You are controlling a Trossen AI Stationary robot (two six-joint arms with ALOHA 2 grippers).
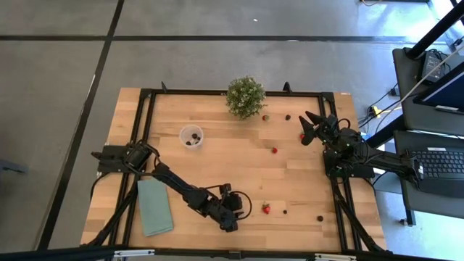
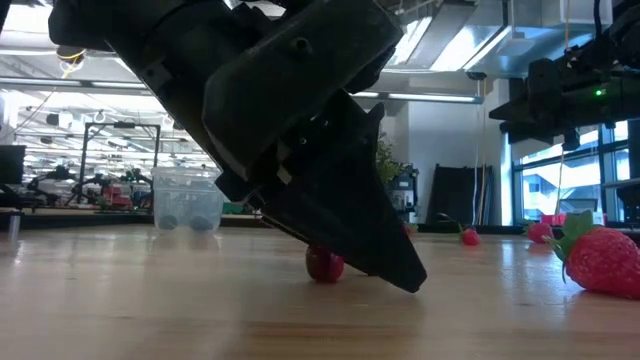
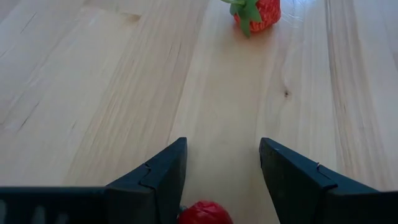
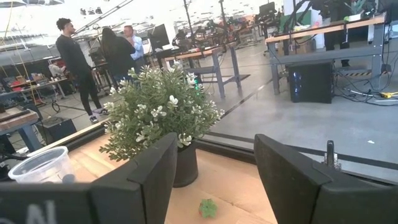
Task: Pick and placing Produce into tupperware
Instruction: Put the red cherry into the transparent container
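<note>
My left gripper point(image 1: 243, 208) point(image 3: 222, 152) is low over the near middle of the table, fingers open and slanting down point(image 2: 405, 275). A small red fruit piece point(image 3: 205, 213) point(image 2: 325, 265) lies on the wood between its fingers, far back; whether a finger touches it cannot be told. A strawberry point(image 1: 266, 208) point(image 3: 255, 11) with green leaves lies just ahead of the fingertips. The clear cup point(image 1: 191, 135) point(image 2: 187, 200) stands toward the far left with dark berries inside. My right gripper point(image 1: 309, 127) point(image 4: 214, 155) waits open and raised at the far right, facing the plant.
A bushy potted plant point(image 1: 245, 96) point(image 4: 158, 115) stands at the far edge. Loose red pieces point(image 1: 274, 150) and dark berries point(image 1: 320, 217) are scattered over the right half. A teal cloth point(image 1: 154, 206) lies flat near the left edge. People stand in the room behind.
</note>
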